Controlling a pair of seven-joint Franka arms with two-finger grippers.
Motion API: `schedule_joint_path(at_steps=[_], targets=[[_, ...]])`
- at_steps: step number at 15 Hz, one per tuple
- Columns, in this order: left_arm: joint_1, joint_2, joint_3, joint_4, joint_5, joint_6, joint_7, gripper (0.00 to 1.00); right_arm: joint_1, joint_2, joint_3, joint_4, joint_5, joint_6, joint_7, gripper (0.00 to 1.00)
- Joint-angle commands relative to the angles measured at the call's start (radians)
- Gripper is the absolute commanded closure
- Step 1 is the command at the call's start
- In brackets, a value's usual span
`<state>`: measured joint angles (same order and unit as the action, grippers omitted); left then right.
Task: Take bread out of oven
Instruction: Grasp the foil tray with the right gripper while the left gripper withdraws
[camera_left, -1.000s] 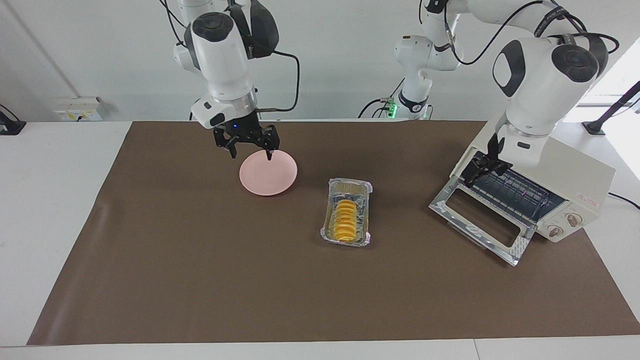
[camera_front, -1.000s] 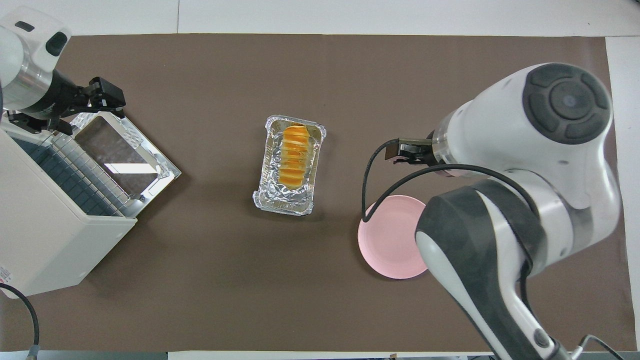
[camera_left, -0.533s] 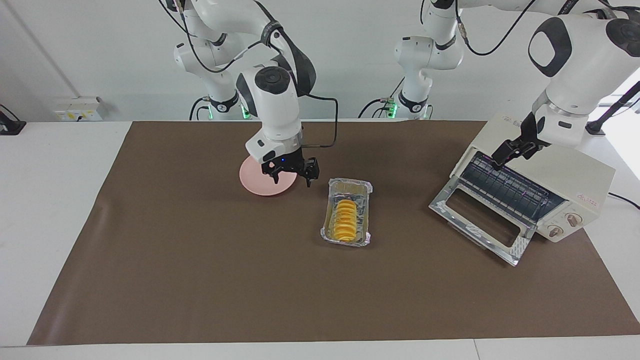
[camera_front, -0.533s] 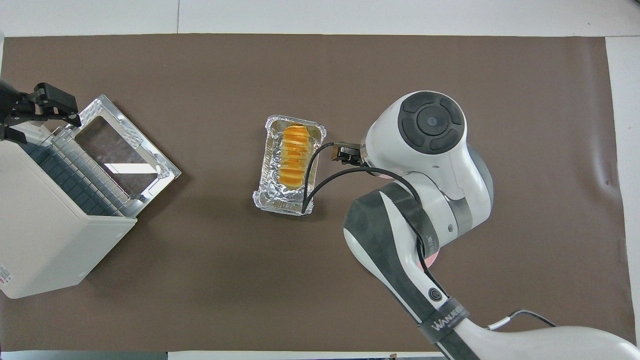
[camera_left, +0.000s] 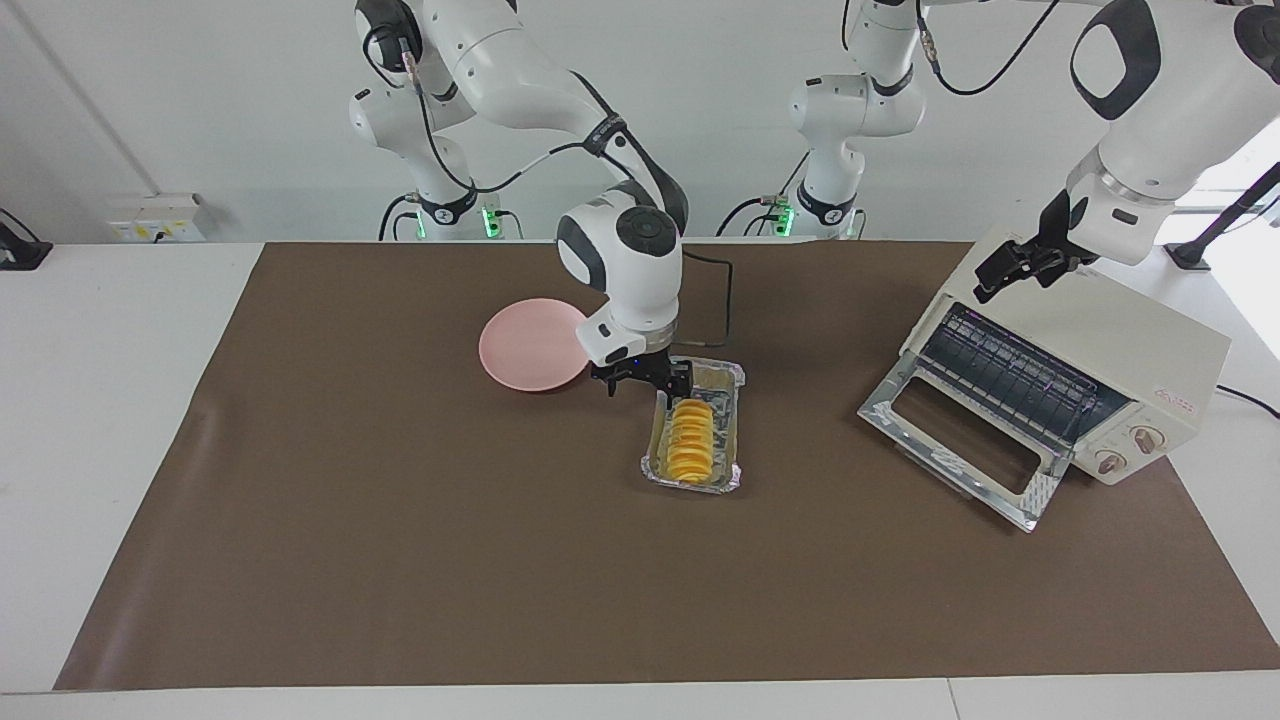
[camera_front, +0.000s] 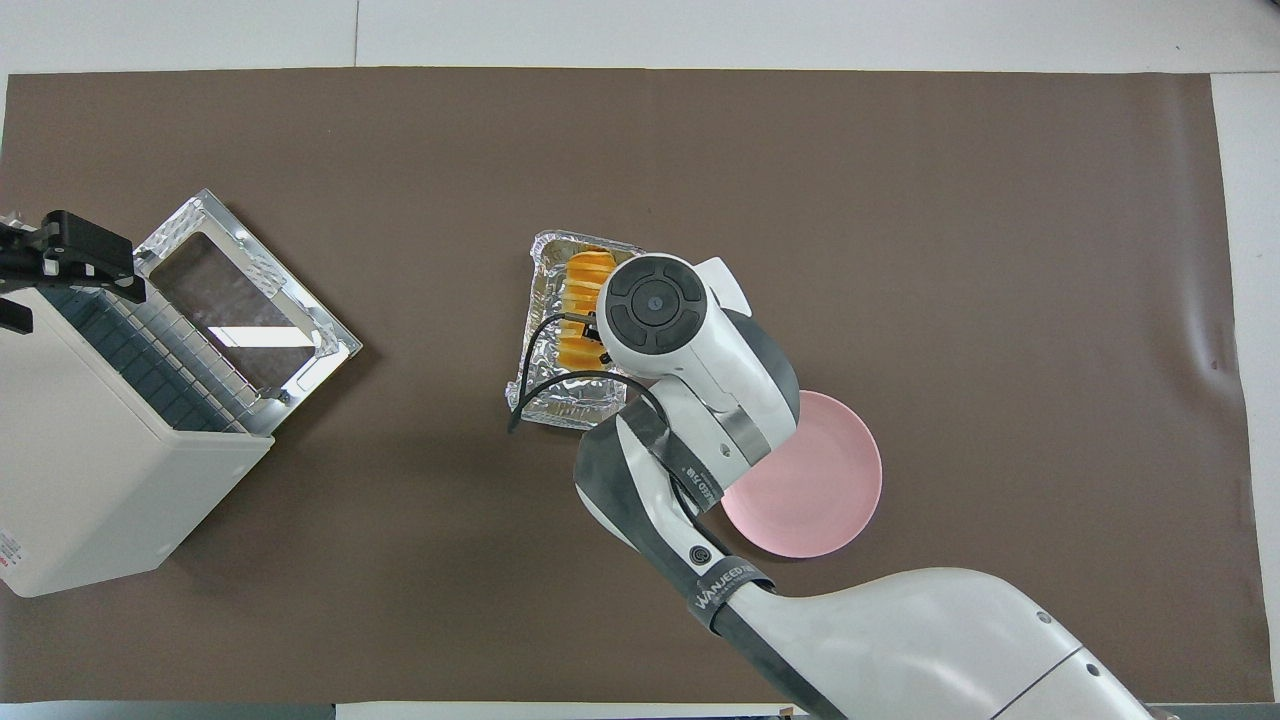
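Crinkled foil tray (camera_left: 728, 378) mid-table on brown mat (camera_left: 400, 560), pink plate (camera_left: 525, 345) just beside it

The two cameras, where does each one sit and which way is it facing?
Facing view: high across the table, looking at both arm bases; right gripper over the foil tray, left gripper over the oven.
Overhead view: above the robots' end, looking steeply down; the right arm hides its gripper.
Shared: bread, pink plate.
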<state>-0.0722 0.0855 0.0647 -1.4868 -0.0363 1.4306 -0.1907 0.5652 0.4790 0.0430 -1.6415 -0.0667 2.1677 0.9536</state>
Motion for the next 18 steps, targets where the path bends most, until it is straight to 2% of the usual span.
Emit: schedule_joint_path(at_steps=[1, 3, 10, 13, 14, 15, 16, 17, 18], targets=[[0.012, -0.081, -0.019, -0.108, -0.005, 0.008, 0.019, 0.0, -0.024, 0.027, 0.009, 0.043, -0.028, -0.003, 0.024, 0.0], [0.011, -0.113, -0.022, -0.151, -0.005, 0.031, 0.019, 0.0, -0.021, 0.05, 0.009, 0.043, -0.03, 0.02, 0.023, 0.0], [0.008, -0.113, -0.026, -0.158, -0.007, 0.056, 0.023, 0.0, -0.025, 0.061, 0.009, 0.032, -0.035, 0.043, -0.075, 0.0], [0.006, -0.113, -0.026, -0.158, -0.005, 0.063, 0.023, 0.0, -0.021, 0.061, 0.009, 0.012, -0.035, 0.093, -0.092, 0.13], [0.008, -0.113, -0.026, -0.158, -0.005, 0.063, 0.023, 0.0, -0.021, 0.061, 0.009, 0.009, -0.035, 0.105, -0.093, 0.25], [0.012, -0.113, -0.026, -0.158, -0.005, 0.062, 0.022, 0.0, -0.019, 0.061, 0.009, 0.003, -0.036, 0.121, -0.098, 0.42], [0.012, -0.113, -0.026, -0.158, -0.005, 0.062, 0.022, 0.0, -0.016, 0.061, 0.009, -0.006, -0.036, 0.138, -0.122, 0.68], [0.009, -0.113, -0.025, -0.155, -0.005, 0.062, 0.011, 0.0, -0.013, 0.061, 0.008, -0.017, -0.036, 0.144, -0.131, 1.0], [0.008, -0.113, -0.025, -0.153, -0.005, 0.062, 0.013, 0.0, -0.011, 0.059, 0.008, -0.017, -0.036, 0.141, -0.133, 1.0]])
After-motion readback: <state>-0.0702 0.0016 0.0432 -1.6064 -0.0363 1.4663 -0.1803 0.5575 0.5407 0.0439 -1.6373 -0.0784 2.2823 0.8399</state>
